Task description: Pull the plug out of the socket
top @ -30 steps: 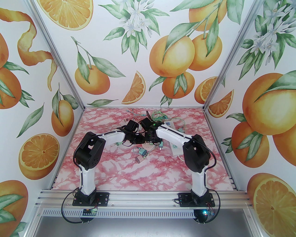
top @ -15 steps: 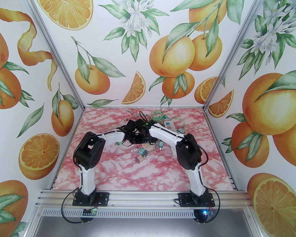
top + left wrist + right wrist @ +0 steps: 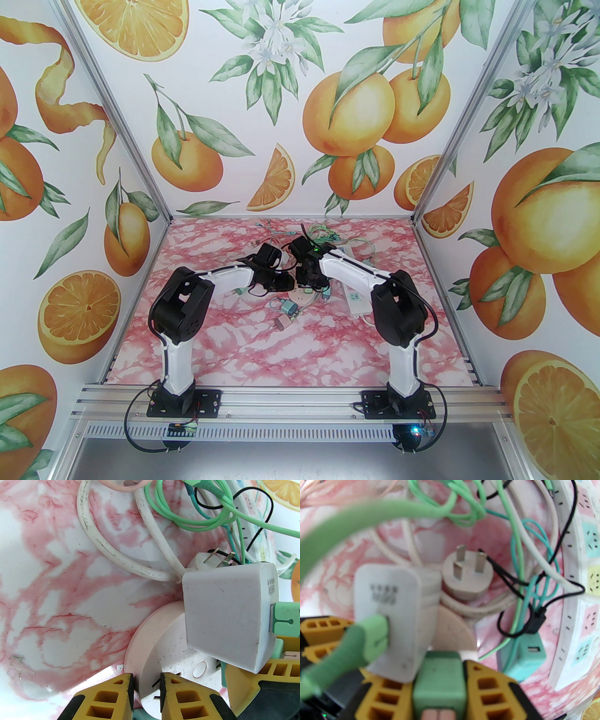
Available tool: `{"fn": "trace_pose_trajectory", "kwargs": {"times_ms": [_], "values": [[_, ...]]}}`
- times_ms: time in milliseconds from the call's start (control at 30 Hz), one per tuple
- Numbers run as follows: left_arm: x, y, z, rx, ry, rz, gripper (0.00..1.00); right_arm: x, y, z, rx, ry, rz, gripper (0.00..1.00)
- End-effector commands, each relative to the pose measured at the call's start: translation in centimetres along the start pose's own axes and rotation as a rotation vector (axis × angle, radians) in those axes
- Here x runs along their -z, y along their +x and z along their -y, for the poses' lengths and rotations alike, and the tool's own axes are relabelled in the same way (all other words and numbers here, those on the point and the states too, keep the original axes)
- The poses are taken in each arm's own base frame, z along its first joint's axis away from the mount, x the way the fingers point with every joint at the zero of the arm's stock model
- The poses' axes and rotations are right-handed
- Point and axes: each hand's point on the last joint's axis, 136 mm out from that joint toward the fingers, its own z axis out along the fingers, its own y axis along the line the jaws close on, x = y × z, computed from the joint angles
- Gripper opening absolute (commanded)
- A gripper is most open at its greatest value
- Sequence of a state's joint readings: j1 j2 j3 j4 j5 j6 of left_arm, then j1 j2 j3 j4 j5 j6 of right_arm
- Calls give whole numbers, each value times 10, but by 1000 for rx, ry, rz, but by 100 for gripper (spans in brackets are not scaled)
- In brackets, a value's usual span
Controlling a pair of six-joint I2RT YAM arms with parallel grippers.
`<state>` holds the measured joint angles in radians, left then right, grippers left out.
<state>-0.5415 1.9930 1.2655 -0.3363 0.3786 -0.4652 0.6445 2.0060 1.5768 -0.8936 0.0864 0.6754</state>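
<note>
Left jaws: closed to a narrow gap, the two yellow fingers (image 3: 105,698) pinching the near rim of the round pink socket (image 3: 164,644), which lies flat on the pink marbled tabletop (image 3: 46,573) near its middle, between the two arms.

Right jaws: closed on the green block plug (image 3: 438,681), one yellow finger (image 3: 487,691) against each side. The plug sits at the edge of the round pink socket. Whether its pins are seated or clear cannot be determined from either wrist view.

A white charger block (image 3: 225,616) marked 66W stands on the socket face, touching the green block plug on its left side. A green cable connector (image 3: 372,632) is inserted in the charger's end.

Just beyond the socket lies a loose white three-pin plug (image 3: 467,578), pins exposed, on a thick white cord (image 3: 98,543). Thin green, teal and black wires are tangled over it.

A teal adapter (image 3: 525,658) rests to the right, beside a long white power strip with pastel outlets (image 3: 588,538).
</note>
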Motion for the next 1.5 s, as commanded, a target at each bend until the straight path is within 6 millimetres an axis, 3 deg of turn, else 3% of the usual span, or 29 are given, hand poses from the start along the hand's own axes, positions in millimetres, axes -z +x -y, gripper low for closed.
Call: {"fn": "trace_pose_trajectory", "kwargs": {"times_ms": [0, 100, 267, 400, 633, 1133, 1300, 1467], "values": [[-7, 62, -85, 111, -260, -199, 30, 12, 9, -55, 70, -161, 29, 20], [10, 35, -66, 160, -117, -122, 38, 10, 7, -65, 67, -178, 45, 20], [24, 10, -29, 149, 39, -44, 51, 7, 2, -69, 67, -175, 53, 20], [23, 9, -20, 129, 75, -41, 52, 6, 1, -69, 71, -168, 54, 21], [14, 29, -8, 113, 159, -104, 58, 7, 0, -63, 64, -151, 59, 20], [-19, 99, -54, 72, -136, -285, 45, 4, -1, -63, 51, -144, 53, 20], [-30, 122, -78, 64, -244, -349, 40, 10, -4, -73, 50, -181, 43, 21], [-34, 131, -90, 73, -285, -367, 39, 16, -5, -86, 62, -211, 19, 21]]}}
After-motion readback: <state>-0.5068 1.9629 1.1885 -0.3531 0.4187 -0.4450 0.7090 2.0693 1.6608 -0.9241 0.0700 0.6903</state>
